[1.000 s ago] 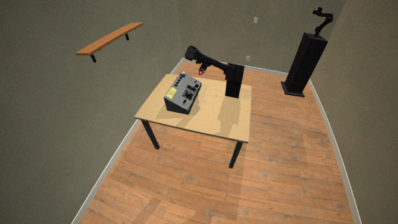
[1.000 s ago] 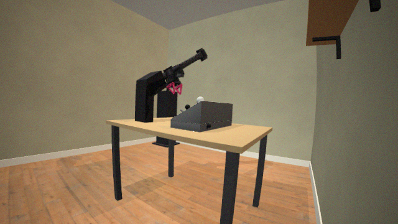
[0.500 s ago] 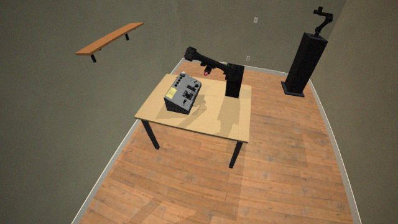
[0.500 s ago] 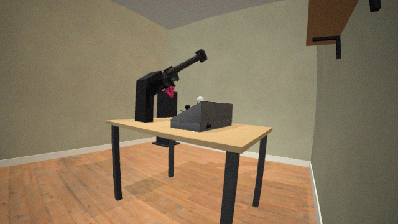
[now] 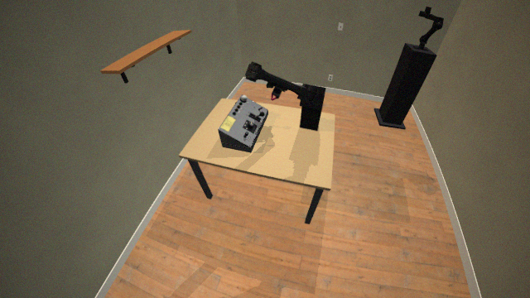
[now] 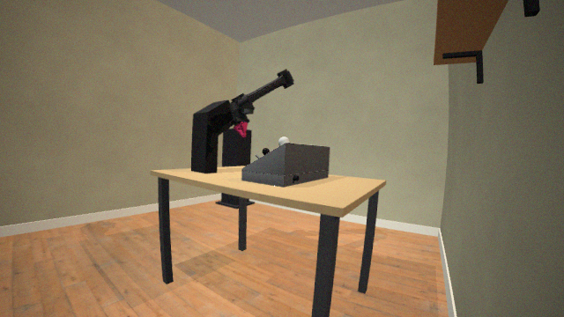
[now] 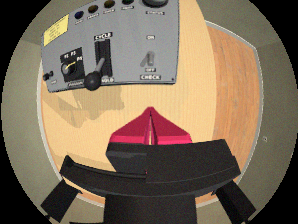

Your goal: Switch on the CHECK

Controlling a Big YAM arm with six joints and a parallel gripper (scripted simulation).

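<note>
Wrist view: the pink-fingered gripper (image 7: 152,129), closed tight on nothing, hangs above the table (image 7: 200,103) near the grey sloped console (image 7: 113,39).

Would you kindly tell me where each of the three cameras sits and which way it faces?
Top: high in the room, looking down at the table, the console and the whole arm.
Exterior: low, beside the table, facing the console's side and the arm behind it.
Wrist: on the arm, looking past the shut gripper at the console's panel.
All three share the console; its white knob shows plainly in the exterior view.
</note>
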